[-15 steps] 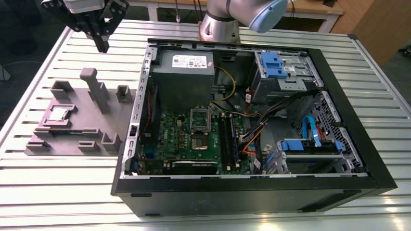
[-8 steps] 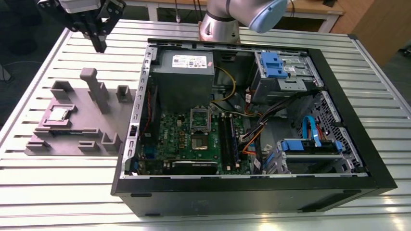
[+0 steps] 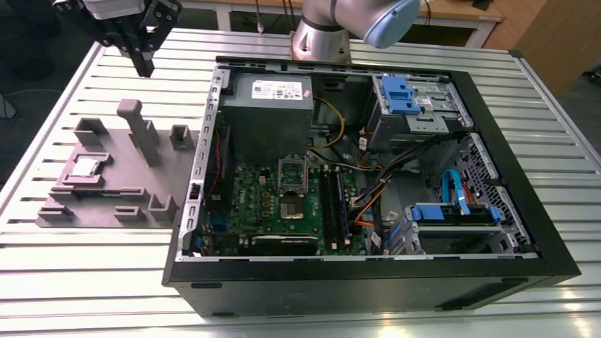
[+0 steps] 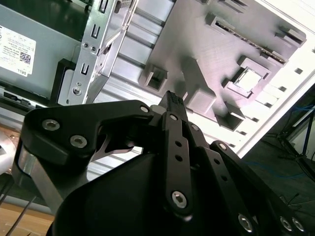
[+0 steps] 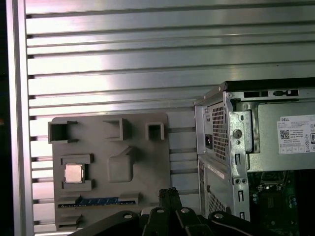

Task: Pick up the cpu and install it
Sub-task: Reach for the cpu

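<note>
gripper (image 3: pixel 143 68): we see it closed narrow, empty, above the table's (image 3: pixel 56 282) far end on the exterior view's left | cpu (image 3: pixel 87 167): flat in its seat on the grey tray (image 3: pixel 94 211), well apart from gripper | tray: just beside the case (image 3: pixel 376 282), on the exterior view's left

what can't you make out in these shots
- cpu underside: hidden against the grey holder, all views.
- socket contents: too small, exterior view.
- motherboard: cut off by the frame edge, first wrist view.
- claw mount: cut by the exterior view's top edge.
</note>
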